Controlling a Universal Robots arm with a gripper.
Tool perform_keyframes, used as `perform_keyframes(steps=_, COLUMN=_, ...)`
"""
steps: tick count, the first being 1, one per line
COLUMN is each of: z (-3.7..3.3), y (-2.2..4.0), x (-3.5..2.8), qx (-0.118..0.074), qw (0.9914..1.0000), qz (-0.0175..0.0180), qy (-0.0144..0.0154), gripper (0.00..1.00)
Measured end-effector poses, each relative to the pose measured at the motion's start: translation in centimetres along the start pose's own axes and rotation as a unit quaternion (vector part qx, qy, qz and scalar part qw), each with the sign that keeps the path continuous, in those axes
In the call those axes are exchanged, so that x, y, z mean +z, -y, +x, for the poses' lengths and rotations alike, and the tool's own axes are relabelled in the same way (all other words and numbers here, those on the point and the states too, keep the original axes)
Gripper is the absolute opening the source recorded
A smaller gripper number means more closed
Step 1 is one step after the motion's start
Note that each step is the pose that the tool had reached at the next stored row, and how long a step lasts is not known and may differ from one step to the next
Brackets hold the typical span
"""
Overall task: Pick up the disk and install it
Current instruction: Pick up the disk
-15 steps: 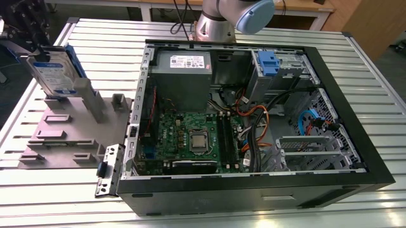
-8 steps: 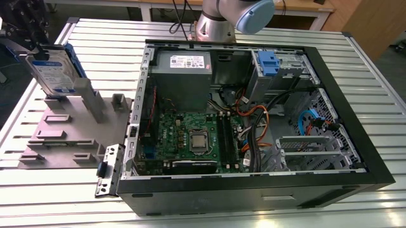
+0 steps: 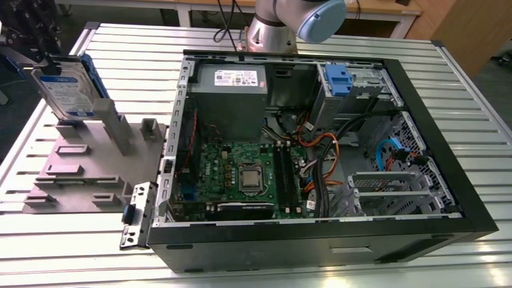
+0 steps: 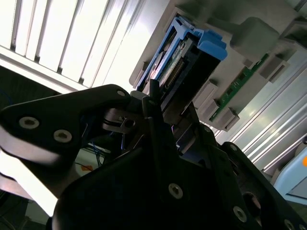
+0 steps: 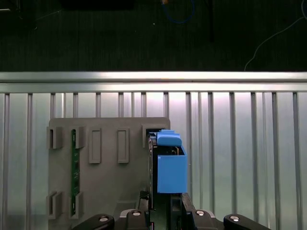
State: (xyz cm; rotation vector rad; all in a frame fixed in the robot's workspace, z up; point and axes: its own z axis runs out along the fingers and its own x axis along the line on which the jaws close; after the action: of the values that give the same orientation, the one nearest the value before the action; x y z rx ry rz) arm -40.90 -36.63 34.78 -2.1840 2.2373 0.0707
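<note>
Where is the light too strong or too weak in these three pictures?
Second wrist view: the table glares white, the disk lies partly in shadow. First wrist view: a bright band on the table's edge, darkness beyond. Exterior view: even light, little glare.

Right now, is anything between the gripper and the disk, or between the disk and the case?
Nothing visible separates the gripper from the disk; the gripper is right at it. Toward the open case, on the exterior view's right, the posts of the grey fixture and the case's near wall stand between.
</note>
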Motion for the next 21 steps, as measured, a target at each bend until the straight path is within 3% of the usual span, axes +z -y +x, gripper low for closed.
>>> perform_keyframes(steps=21, z=-0.03, y=-0.01, x=-0.63, qx=0.0, qw=1.0, qz=0.0001, qy=0.0001, gripper=0.35)
